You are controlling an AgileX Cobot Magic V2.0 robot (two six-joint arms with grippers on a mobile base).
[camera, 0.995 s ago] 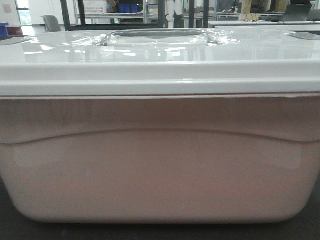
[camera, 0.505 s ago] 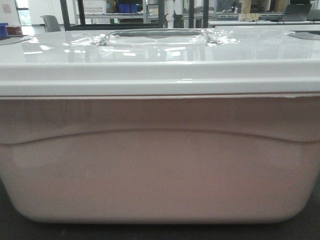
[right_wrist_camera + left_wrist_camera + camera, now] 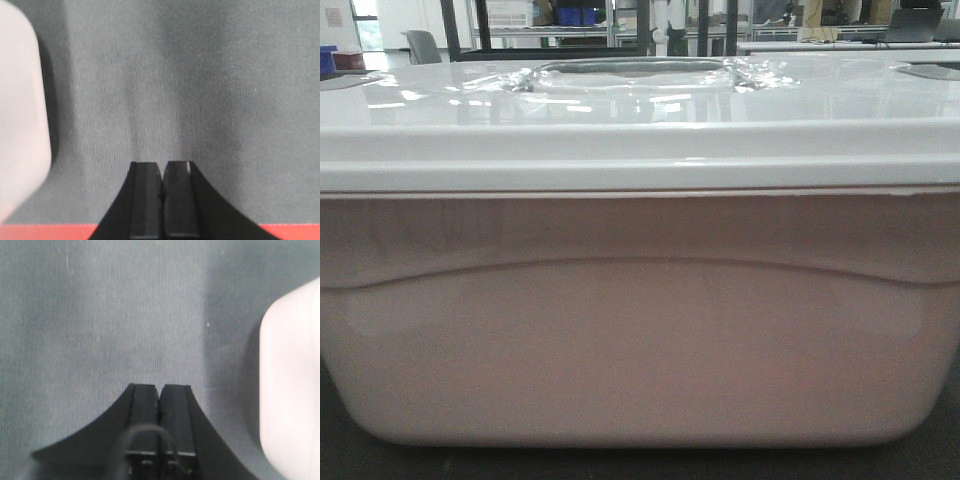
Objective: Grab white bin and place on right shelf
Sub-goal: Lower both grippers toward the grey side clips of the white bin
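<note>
Evidently pre-grasp: left gripper and right gripper, both clenched empty, flank the white bin; next move likely needs squeezing its ends.

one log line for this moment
left claw: shut, empty | right claw: shut, empty | large lidded pinkish-white plastic bin: between them, ungrasped

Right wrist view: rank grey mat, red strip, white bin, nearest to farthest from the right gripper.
1. grey mat, directly beneath and ahead of the right gripper.
2. red strip, bottom of frame, behind the fingertips.
3. white bin, at frame left; 2 and 3 are a close call.
</note>
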